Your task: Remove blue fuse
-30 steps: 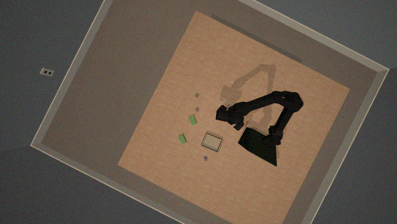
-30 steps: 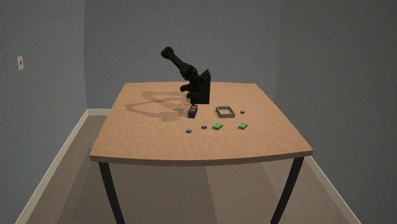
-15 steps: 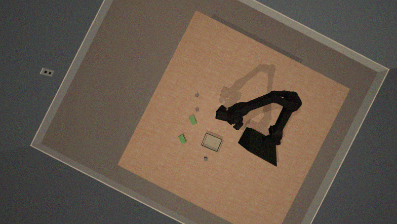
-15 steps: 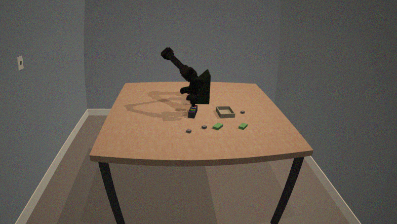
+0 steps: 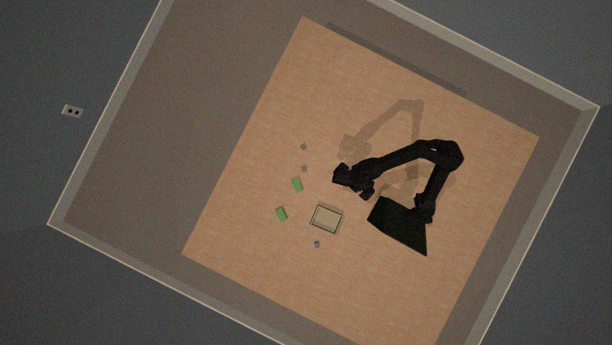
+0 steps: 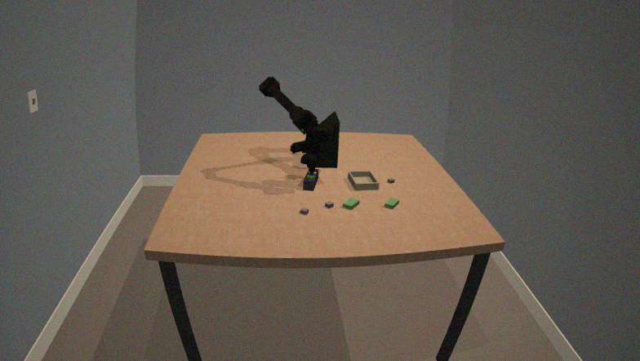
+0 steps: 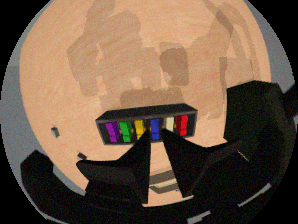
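— How do the jaws stand?

— The black parallel-jaw gripper [image 7: 157, 141] has its two fingers set narrowly apart with nothing between them. In the wrist view their tips flank the small blue fuse [image 7: 154, 128].

— And where is that fuse?

— Seated in the black rectangular fuse block [image 7: 148, 124], in a row with green, purple, yellow, white and red fuses.

— What lies further out?

— The shallow tan tray [image 6: 362, 180] sits beside the block on the wooden table top [image 6: 251, 224]. Two flat green blocks [image 6: 350, 203] and small grey cubes [image 6: 304, 211] lie nearer the front edge.
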`<move>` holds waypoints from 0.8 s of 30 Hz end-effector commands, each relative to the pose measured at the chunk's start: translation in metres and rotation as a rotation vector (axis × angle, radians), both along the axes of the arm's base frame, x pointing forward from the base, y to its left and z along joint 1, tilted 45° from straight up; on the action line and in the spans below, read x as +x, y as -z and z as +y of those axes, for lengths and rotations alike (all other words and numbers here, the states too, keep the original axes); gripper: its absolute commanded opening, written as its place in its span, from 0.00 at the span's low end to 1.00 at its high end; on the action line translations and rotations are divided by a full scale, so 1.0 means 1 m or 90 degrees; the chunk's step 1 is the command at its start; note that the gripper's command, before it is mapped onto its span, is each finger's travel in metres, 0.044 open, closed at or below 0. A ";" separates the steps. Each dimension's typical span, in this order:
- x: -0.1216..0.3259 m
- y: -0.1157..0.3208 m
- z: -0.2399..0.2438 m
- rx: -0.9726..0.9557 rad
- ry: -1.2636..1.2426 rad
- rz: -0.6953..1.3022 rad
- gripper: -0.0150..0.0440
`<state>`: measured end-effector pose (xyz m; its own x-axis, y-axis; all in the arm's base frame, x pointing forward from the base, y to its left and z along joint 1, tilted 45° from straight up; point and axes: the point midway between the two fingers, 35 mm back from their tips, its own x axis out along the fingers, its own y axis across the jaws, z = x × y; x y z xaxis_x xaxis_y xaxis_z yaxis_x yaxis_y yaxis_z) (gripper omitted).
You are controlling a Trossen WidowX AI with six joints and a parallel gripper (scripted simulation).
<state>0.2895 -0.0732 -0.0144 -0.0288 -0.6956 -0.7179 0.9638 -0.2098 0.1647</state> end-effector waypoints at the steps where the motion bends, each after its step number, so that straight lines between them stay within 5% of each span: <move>1: 0.000 0.002 -0.002 -0.003 -0.002 0.002 0.38; 16: -0.001 0.007 -0.007 -0.003 -0.002 0.002 0.38; 24: 0.000 0.006 -0.007 0.000 0.000 0.000 0.28</move>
